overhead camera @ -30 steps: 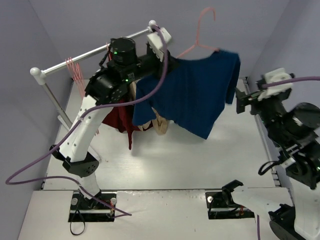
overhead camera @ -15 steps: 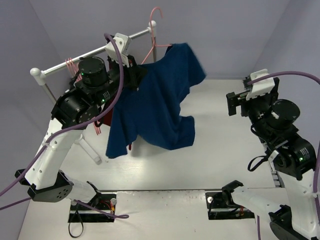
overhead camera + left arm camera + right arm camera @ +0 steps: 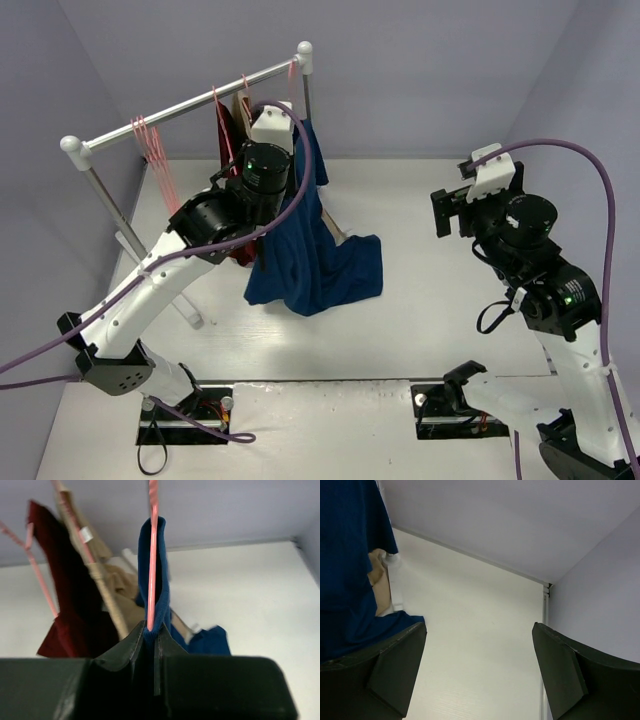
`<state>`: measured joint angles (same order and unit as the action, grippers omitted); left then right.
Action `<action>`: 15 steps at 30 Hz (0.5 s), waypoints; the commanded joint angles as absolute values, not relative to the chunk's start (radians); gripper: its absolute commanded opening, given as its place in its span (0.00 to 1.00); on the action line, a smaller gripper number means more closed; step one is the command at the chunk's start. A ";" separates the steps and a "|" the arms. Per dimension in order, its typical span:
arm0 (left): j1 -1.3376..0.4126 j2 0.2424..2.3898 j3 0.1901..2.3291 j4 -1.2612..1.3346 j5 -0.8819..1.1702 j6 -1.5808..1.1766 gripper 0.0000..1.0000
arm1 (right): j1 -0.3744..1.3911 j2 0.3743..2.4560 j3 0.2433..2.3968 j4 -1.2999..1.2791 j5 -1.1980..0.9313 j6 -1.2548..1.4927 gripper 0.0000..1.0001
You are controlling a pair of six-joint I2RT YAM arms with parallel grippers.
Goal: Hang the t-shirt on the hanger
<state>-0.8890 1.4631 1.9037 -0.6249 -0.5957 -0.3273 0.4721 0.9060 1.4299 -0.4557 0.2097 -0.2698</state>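
Note:
The navy t-shirt (image 3: 312, 235) hangs on a pink hanger (image 3: 293, 82) beside the right end of the rail (image 3: 180, 103), and its hem lies bunched on the table. My left gripper (image 3: 278, 138) is shut on the hanger wire (image 3: 152, 555) and on the t-shirt (image 3: 162, 580) folded over it, low on the wire. The wire runs up out of the left wrist view, so the hook is hidden. Off to the right, my right gripper (image 3: 445, 212) stands open and holds nothing. In its own view, the right gripper (image 3: 479, 626) has the t-shirt (image 3: 345, 555) at the left edge.
A dark red garment (image 3: 65, 595) and a tan garment (image 3: 112, 597) hang on the rail just left of the t-shirt. Several spare pink hangers (image 3: 150, 140) hang near the rail's left end. The rack's slanted legs (image 3: 125, 235) stand at the left, and walls close in on three sides.
My left arm has swung the hanger and t-shirt from high on the right down and left to the rail. The right gripper has moved inward and stayed open.

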 commanded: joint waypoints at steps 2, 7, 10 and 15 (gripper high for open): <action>-0.889 1.446 1.934 -0.524 -0.877 -0.426 0.00 | 0.476 0.889 1.410 -0.353 0.191 -0.234 0.84; -0.844 1.559 2.036 -0.486 -0.882 -0.417 0.00 | 0.476 0.876 1.390 -0.350 0.178 -0.224 0.84; -0.822 1.616 2.148 -0.486 -0.870 -0.426 0.00 | 0.476 0.874 1.393 -0.350 0.167 -0.224 0.84; -0.816 1.746 2.309 -0.482 -0.897 -0.419 0.00 | 0.476 0.864 1.387 -0.348 0.155 -0.224 0.84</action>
